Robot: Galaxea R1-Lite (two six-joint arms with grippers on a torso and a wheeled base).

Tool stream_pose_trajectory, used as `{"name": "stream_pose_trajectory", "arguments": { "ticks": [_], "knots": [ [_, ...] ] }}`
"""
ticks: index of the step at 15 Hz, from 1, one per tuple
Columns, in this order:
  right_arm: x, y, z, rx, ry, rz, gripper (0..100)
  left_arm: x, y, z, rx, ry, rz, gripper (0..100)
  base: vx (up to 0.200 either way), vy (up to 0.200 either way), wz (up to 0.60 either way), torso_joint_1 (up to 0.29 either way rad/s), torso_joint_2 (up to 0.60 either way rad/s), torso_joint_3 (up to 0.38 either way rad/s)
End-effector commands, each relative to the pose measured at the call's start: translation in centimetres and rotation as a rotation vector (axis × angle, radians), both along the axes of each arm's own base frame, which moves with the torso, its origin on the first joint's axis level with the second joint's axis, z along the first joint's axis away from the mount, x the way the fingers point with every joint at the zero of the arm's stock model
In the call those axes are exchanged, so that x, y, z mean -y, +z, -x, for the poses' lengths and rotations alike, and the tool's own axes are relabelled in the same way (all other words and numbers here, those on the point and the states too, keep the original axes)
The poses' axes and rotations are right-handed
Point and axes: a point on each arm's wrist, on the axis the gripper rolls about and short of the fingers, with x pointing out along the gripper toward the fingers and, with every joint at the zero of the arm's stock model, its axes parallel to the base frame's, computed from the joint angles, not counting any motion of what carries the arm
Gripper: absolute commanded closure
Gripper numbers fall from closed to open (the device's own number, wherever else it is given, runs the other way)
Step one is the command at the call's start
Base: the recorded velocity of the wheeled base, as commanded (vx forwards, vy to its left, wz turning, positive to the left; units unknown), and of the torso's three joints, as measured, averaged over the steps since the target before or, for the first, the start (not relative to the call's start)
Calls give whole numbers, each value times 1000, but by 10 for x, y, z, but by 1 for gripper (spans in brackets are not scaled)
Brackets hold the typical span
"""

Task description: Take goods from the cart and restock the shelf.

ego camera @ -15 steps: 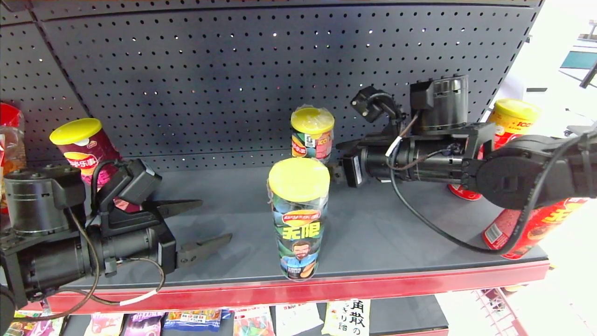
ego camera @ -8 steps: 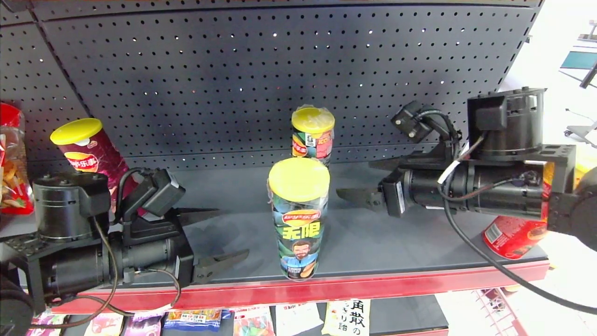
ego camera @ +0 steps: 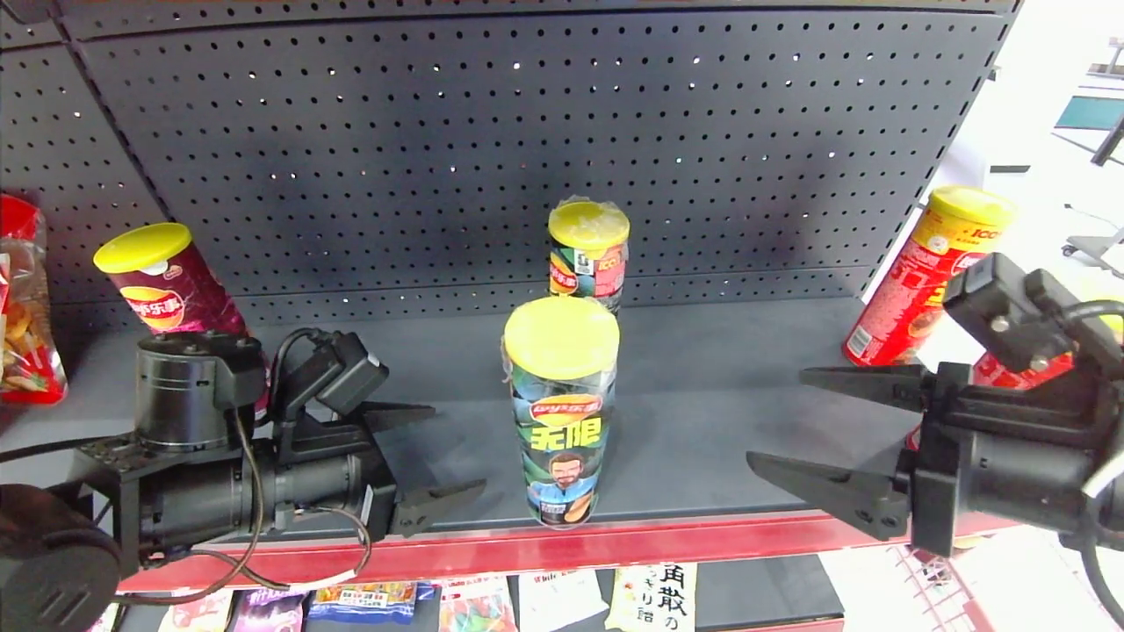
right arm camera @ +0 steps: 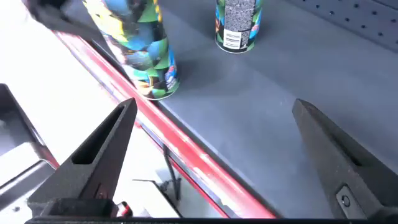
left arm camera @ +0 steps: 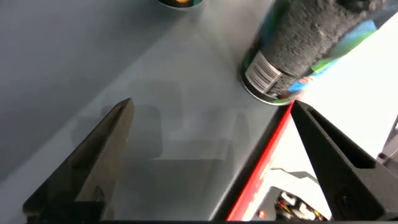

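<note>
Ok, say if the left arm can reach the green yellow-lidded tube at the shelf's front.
Probably yes: the open left gripper sits beside the green yellow-lidded tube, only bare shelf between.

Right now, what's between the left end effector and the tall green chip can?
Only bare grey metal shelf separates the left end effector from the tall green chip can, in head view.

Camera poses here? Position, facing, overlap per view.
Head: on the head, facing forward and down at the shelf; left gripper and right gripper show, both open.
Left wrist: on the left arm, looking past the left gripper at the front can.
Right wrist: on the right arm, looking past the right gripper at the front can and back can.
Shared: both wrist views catch the front can.
</note>
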Motion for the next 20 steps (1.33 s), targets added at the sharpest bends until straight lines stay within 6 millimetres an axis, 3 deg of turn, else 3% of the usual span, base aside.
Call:
{"name": "stream_pose_trajectory", "arguments": {
  "ticks": [1,9,20],
  "knots": [
    [9,7,13,34,-2,-35,0,4,-9,-5,-26,-9,-18,0,0,0,0,0,0,0],
    [14,10,18,42,-19,-57,0,24,-16,-23,-25,-45,-36,0,0,0,0,0,0,0],
    [14,10,18,38,-20,-59,0,36,-17,-35,-14,-59,-38,0,0,0,0,0,0,0]
  ]
}}
